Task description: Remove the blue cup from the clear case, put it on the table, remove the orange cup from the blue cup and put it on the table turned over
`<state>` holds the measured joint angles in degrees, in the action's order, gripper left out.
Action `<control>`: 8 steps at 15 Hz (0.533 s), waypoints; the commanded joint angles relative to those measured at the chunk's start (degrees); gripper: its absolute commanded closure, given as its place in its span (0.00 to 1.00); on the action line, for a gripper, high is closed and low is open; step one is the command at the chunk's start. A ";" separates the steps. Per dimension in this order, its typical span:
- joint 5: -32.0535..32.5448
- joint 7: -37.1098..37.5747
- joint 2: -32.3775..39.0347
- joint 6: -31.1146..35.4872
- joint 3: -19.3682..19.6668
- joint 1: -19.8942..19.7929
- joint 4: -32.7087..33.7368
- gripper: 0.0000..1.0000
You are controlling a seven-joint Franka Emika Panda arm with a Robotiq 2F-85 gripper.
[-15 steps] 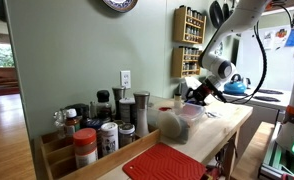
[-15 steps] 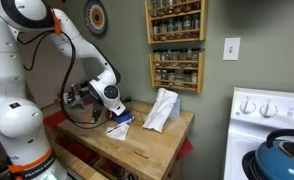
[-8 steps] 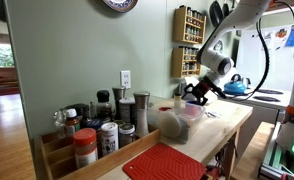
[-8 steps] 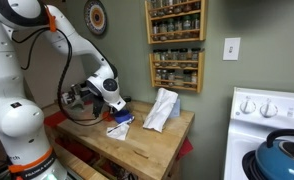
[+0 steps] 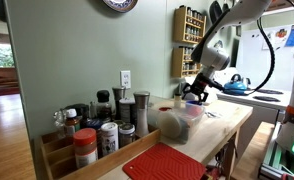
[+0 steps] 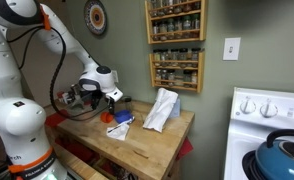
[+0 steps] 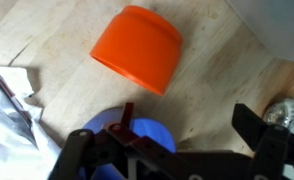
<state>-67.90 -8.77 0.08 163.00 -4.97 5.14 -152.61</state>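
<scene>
In the wrist view the orange cup lies on its side on the pale wooden table. The blue cup stands upright just below it, partly hidden by my gripper's body. My gripper hangs open above the table, with wood and part of the blue cup between its fingers and nothing held. The grey edge of the clear case shows at the top right. In both exterior views the gripper hovers over the counter beside the clear case.
A crumpled plastic bag lies left of the cups. Spice jars crowd the counter's near end by a red ribbed mat. A spice rack hangs on the wall, and a stove with a blue kettle stands beside the counter.
The gripper has opened and lifted away from the orange cup, which stays overturned on the table. The arm stands more upright.
</scene>
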 commanded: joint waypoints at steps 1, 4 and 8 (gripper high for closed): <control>16.01 12.52 -1.72 1.85 -0.20 0.25 -4.05 0.00; 18.34 12.11 -0.48 0.87 -0.08 -0.10 -2.43 0.00; 23.21 14.28 -2.03 0.87 0.09 -0.35 -3.47 0.00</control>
<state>-44.68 5.51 -1.96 163.87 -4.87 4.79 -156.09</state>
